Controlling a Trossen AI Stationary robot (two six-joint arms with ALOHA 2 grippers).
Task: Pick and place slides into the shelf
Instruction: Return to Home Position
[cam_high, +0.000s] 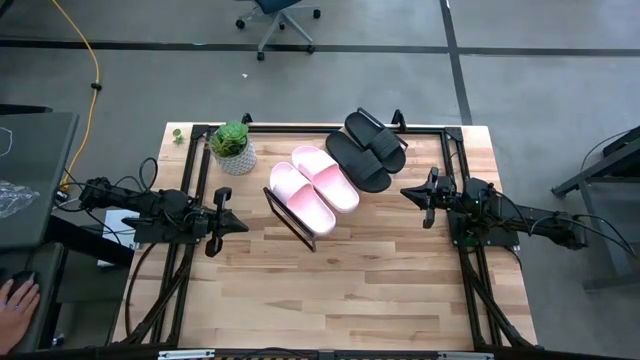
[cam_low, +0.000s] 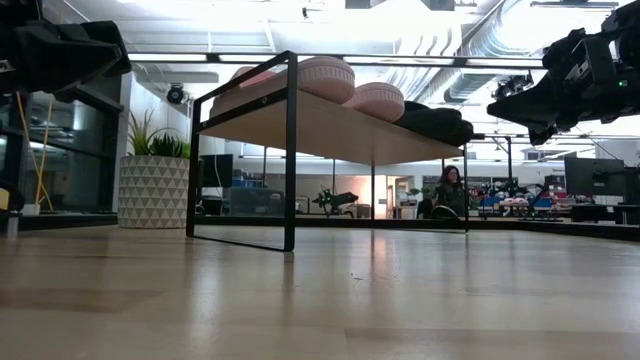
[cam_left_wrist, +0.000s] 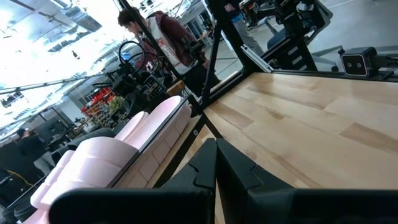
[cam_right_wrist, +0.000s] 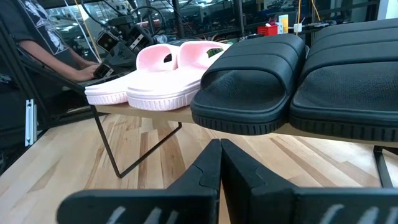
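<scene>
Where the shelf (cam_low: 340, 126) crosses the back half of the table (cam_high: 350, 295) on a diagonal, all four slides lie on it in one row, side by side and touching. The pink pair (cam_high: 313, 187) fills the end nearer the left arm, and the black pair (cam_high: 366, 148) fills the end nearer the right arm. Each slide lies flat with its sole on the board. Its long axis runs across the board's width, parallel to its neighbours. In the right wrist view, the strap opening of the nearest black slide faces that arm's camera.

The left gripper (cam_high: 240, 222) hangs over the table's left side, pointing inward toward the pink end of the shelf but apart from it. Its fingers are pressed together and grip nothing. The right gripper (cam_high: 405, 190) mirrors it on the right side, pointing toward the black pair with a clear gap between. Its fingers also meet and grip nothing.

The front half of the table is bare wood. A potted plant (cam_high: 232, 146) stands near the back left corner, close to the pink end of the shelf. A person's hand (cam_high: 18, 296) rests off the table at the lower left of the high view.
</scene>
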